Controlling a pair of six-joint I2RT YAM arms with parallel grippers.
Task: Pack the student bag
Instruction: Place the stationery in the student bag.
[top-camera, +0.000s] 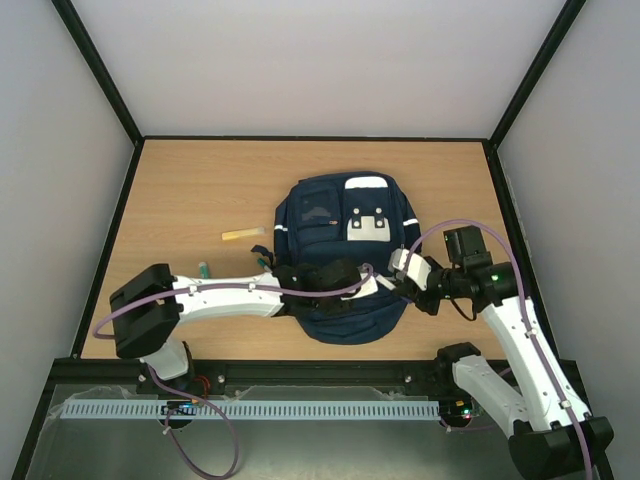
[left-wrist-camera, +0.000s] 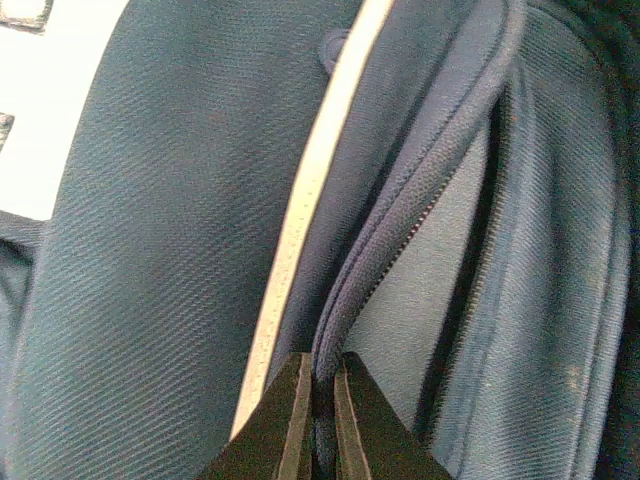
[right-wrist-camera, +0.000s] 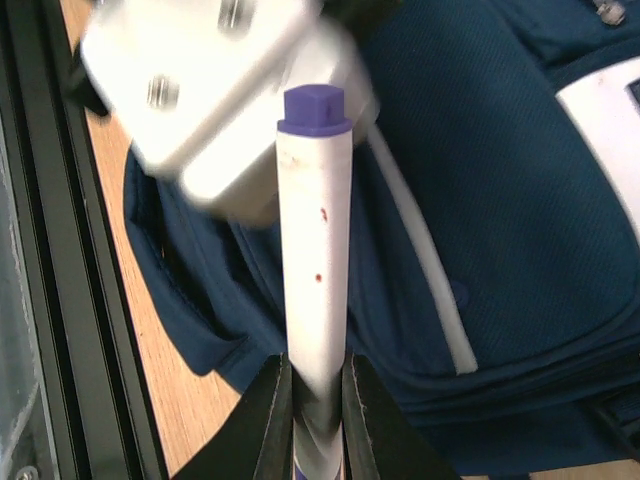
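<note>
Step in hand: an opening of the student bag (top-camera: 340, 215) appears to be pinched ready while a marker (right-wrist-camera: 315, 250) is brought up for packing.
Left hand (left-wrist-camera: 320, 378): narrowed right down, its tips closed on the zip-edged lip of the bag's fabric, just beside a white stripe (left-wrist-camera: 300, 210).
Right hand (right-wrist-camera: 315, 385): closed on the white barrel of the marker, which is held clear of the bag.
Marker axis: the barrel runs straight out from the right hand, its purple cap (right-wrist-camera: 313, 108) leading and aimed towards the white body of the left hand.
Bag position: it lies at the middle of the worktop (top-camera: 200, 190), front face up, with the left hand over its near half and the right hand just off its right side.
Bag axis: the long axis runs from the near edge to the far edge, and the end with the white panel (top-camera: 365, 183) points away from the arms.
Next move: the lip probably has to be lifted so that a gap is made, and the capped tip then lined up with that gap and slid in. Whether a gap is already open cannot be told.
Not yet packed: a yellow strip (top-camera: 238, 235) and a small teal item (top-camera: 205, 268) lie on the worktop left of the bag.
</note>
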